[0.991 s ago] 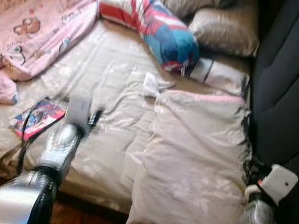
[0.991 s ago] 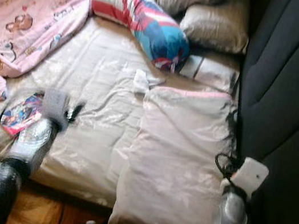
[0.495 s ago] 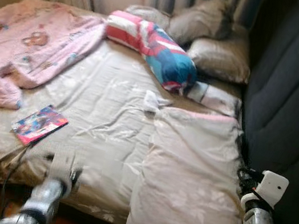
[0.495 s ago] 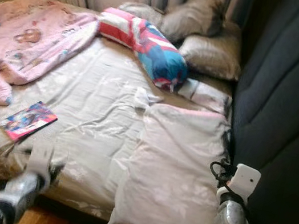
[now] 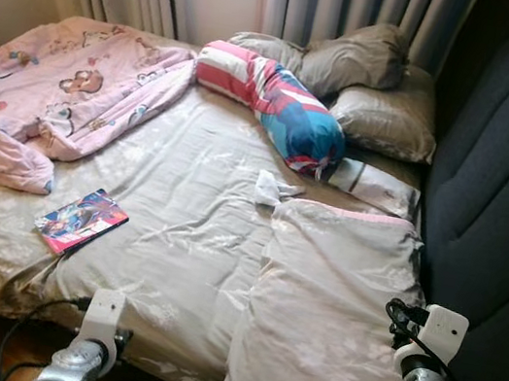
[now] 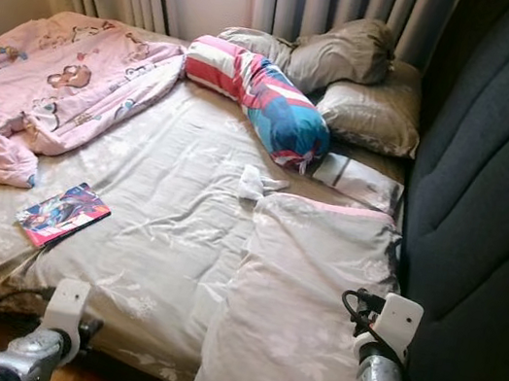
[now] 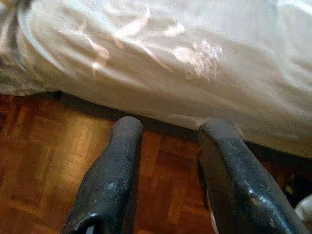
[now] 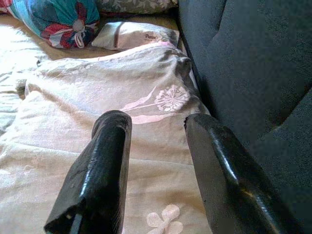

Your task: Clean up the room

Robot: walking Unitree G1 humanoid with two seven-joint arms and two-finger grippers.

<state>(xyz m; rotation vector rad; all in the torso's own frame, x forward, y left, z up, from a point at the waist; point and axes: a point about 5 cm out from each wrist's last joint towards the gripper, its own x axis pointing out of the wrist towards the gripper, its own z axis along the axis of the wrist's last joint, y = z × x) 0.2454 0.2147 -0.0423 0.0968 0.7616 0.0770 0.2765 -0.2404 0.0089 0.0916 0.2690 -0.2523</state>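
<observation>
A beige-sheeted bed (image 5: pixel 184 198) carries a rumpled pink blanket (image 5: pixel 65 88), a colourful magazine (image 5: pixel 82 219), a small crumpled white cloth (image 5: pixel 270 186) and a striped red, white and blue bolster (image 5: pixel 274 105). A large beige pillow (image 5: pixel 333 303) lies at the front right. My left arm (image 5: pixel 95 340) hangs low at the bed's front edge; its gripper (image 7: pixel 173 127) is open over the wood floor (image 7: pixel 53 161), holding nothing. My right gripper (image 8: pixel 157 122) is open and empty just above the large pillow (image 8: pixel 122 102), beside the dark padded headboard (image 8: pixel 243 63).
Grey pillows (image 5: pixel 385 120) are piled at the far end under the curtains (image 5: pixel 317 4). A flat white pillow (image 5: pixel 374 185) lies by the bolster. The tall dark headboard (image 5: pixel 500 194) walls off the right side. A black cable (image 5: pixel 23 327) trails from my left arm.
The view has tilted up and sharpened. My left arm has drawn back from above the sheet near the magazine and dropped to the bed's front edge. The right arm has shifted slightly.
</observation>
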